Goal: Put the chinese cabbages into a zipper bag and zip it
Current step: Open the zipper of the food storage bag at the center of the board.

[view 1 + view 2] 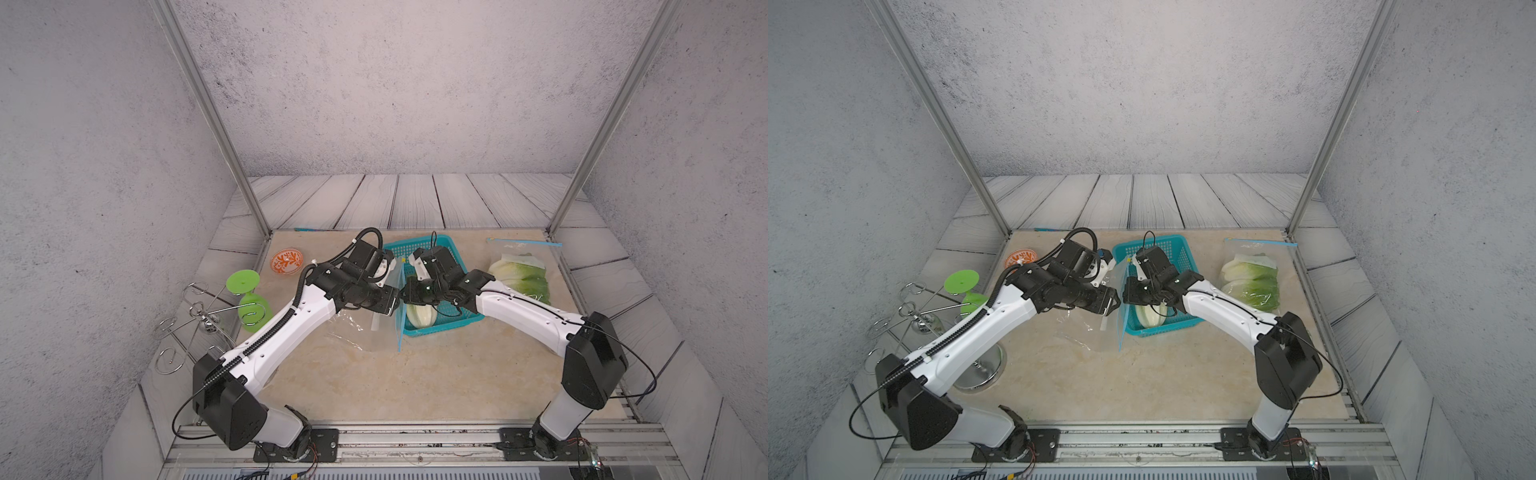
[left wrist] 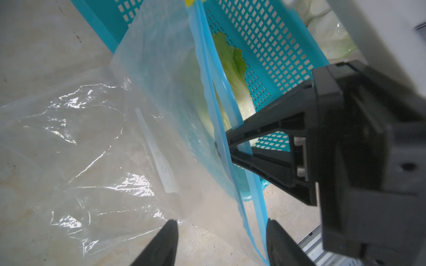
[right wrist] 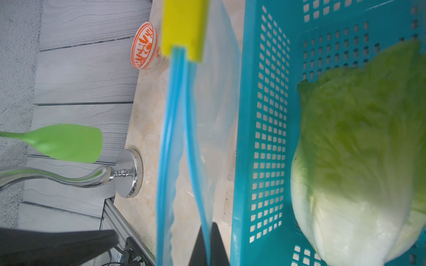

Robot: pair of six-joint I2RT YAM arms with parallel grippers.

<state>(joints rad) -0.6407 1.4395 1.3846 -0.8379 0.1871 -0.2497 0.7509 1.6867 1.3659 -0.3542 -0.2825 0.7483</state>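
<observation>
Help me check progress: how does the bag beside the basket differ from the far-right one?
The basket-side bag is held up by its zip strip in the right gripper; the far-right bag lies flat. The basket-side bag is empty; the far-right bag holds cabbages. Both are clear with blue strips.

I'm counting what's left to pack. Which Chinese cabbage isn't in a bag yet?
The Chinese cabbage lying in the teal basket, white base toward the robot. The other two cabbages are already inside the zipper bag lying on the robot's right.
</observation>
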